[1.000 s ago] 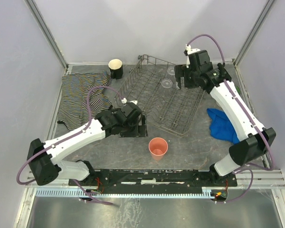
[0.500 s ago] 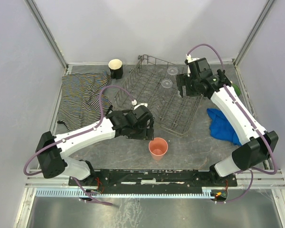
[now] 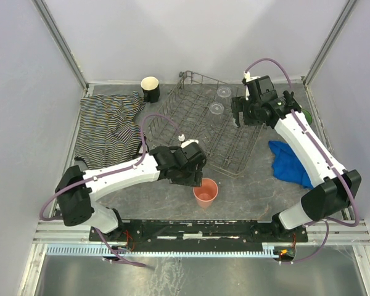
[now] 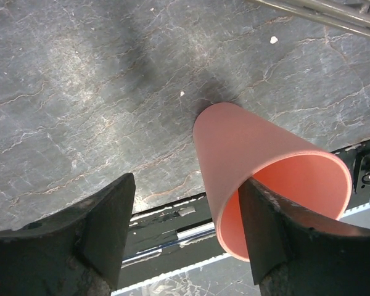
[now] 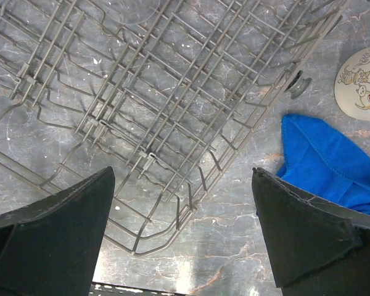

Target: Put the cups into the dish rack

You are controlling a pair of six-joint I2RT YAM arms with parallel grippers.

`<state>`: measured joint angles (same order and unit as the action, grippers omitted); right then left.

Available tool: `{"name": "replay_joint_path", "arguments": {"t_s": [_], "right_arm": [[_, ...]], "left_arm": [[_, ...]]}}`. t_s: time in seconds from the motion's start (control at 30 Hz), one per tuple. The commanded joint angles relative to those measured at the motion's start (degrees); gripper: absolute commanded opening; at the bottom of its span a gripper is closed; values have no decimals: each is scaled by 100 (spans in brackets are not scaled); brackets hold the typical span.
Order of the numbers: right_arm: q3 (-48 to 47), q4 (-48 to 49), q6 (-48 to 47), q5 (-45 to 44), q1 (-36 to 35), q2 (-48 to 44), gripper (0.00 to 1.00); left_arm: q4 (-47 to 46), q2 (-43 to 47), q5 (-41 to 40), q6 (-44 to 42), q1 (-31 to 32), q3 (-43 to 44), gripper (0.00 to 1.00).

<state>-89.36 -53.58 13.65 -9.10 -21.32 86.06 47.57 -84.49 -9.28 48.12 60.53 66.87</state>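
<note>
The salmon-pink tumbler point(image 3: 205, 192) stands upright on the table, near the front. My left gripper point(image 3: 195, 179) is open at its left rim. In the left wrist view the tumbler point(image 4: 246, 154) has its near wall between my fingers, and the right finger point(image 4: 277, 240) sits in front of its opening. The grey wire dish rack point(image 3: 200, 123) lies mid-table. A small clear glass point(image 3: 217, 108) is in its far part. My right gripper point(image 3: 242, 118) is open and empty above the rack point(image 5: 172, 92). The black mug point(image 3: 150, 89) stands at the back left. The floral mug point(image 5: 361, 77) sits right of the rack.
A striped cloth point(image 3: 108, 123) lies at the left and a blue cloth point(image 3: 290, 161) at the right of the rack. A second clear round shape point(image 3: 224, 92) sits at the rack's far edge. The black base rail point(image 4: 172, 216) runs just in front of the tumbler.
My left gripper has moved right and toward the front, up to the pink tumbler. My right gripper has shifted slightly over the rack's far right side.
</note>
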Motion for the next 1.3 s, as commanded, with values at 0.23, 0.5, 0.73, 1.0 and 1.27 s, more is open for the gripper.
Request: {"name": "replay_joint_path", "arguments": {"t_s": [0.23, 0.5, 0.73, 1.0, 1.27], "right_arm": [[226, 164, -77, 74, 41, -307, 100], [347, 164, -82, 138, 84, -448, 100], [522, 326, -9, 1164, 143, -603, 99], [1546, 2158, 1601, 4426, 953, -964, 99], [2782, 5312, 4186, 6024, 1218, -1102, 99]], "left_arm": [[-76, -516, -156, 198, 209, 366, 52], [-60, -619, -186, 202, 275, 328, 4], [355, -142, -195, 158, 125, 991, 3], [-1563, 1530, 1733, 416, -2055, 78, 3], [-3651, 1563, 3305, 877, -3078, -536, 3]]}}
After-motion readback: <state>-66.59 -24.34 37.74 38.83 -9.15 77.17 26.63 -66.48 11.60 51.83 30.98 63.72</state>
